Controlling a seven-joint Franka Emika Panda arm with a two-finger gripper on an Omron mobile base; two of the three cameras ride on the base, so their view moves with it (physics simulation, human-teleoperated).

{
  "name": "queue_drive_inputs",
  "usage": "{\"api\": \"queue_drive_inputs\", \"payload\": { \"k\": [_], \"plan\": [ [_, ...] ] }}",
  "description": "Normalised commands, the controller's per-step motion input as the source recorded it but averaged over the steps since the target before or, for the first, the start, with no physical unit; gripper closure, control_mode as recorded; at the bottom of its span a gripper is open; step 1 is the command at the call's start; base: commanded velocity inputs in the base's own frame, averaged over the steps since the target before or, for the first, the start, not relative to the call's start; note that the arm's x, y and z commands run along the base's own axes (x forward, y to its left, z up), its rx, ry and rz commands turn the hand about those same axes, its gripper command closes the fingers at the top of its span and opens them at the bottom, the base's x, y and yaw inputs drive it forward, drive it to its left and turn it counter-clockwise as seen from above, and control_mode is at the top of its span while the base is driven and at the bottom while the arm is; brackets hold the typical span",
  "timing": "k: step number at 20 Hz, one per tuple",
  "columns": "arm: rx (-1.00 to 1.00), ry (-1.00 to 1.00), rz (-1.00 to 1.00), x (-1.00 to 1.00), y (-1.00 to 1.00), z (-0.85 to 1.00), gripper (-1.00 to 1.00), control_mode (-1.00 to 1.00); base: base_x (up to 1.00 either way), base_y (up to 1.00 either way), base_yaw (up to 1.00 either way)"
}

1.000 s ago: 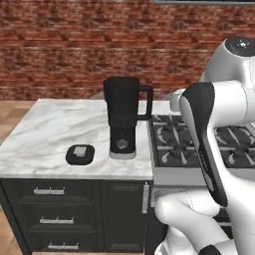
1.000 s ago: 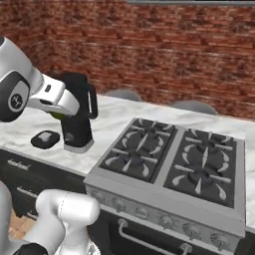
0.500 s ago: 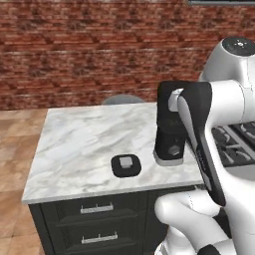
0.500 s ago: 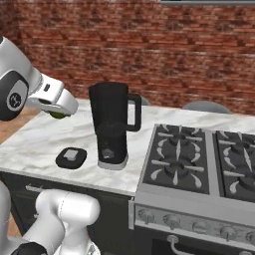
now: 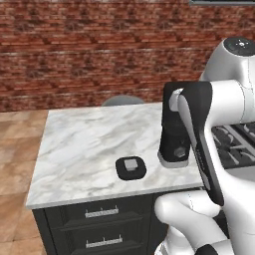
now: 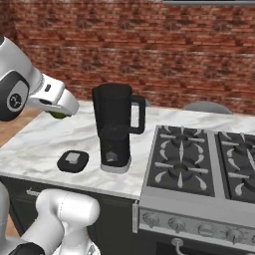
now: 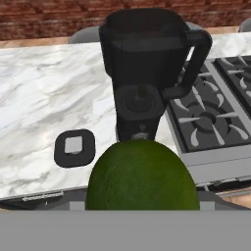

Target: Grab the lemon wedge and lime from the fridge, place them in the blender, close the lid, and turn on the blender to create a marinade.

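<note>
The lime [image 7: 142,176] is a dark green ball that looms at the bottom of the hand view and hides the fingertips. My gripper [image 6: 59,113] is shut on it, with a green sliver of the lime [image 6: 61,115] showing under the white hand, above the counter and left of the blender [image 6: 117,127]. The blender [image 5: 174,134] stands upright at the counter's right end, its dark jar [image 7: 142,54] open at the top. The lid [image 5: 131,167] lies flat on the marble beside the blender's base [image 7: 74,147]. The lemon wedge and the fridge are out of view.
A marble counter [image 5: 84,144] tops dark drawers [image 5: 102,212]. A gas stove [image 6: 199,164] with black grates adjoins the counter right of the blender. A red brick wall [image 6: 149,50] runs behind, and grey stool tops [image 5: 123,100] peek over the far edge.
The base has driven, so the whole scene slid right in both base views, mostly in the first half second. The gripper keeps its hold on the lime, left of the blender.
</note>
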Motion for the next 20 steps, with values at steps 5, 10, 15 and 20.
{"api": "queue_drive_inputs", "payload": {
  "k": [5,10,15,20],
  "plan": [
    [0.0,0.0,0.0,0.0,0.0,0.0,1.0,1.0,0.0,-0.26,0.0],
    [0.0,0.0,0.0,0.0,0.0,0.0,1.0,1.0,0.01,-0.25,0.0],
    [0.0,0.0,0.0,0.0,0.0,0.0,1.0,1.0,0.01,-0.14,0.0],
    [0.0,0.0,0.0,0.0,0.0,0.0,1.0,1.0,0.0,-0.35,0.0]
  ]
}}
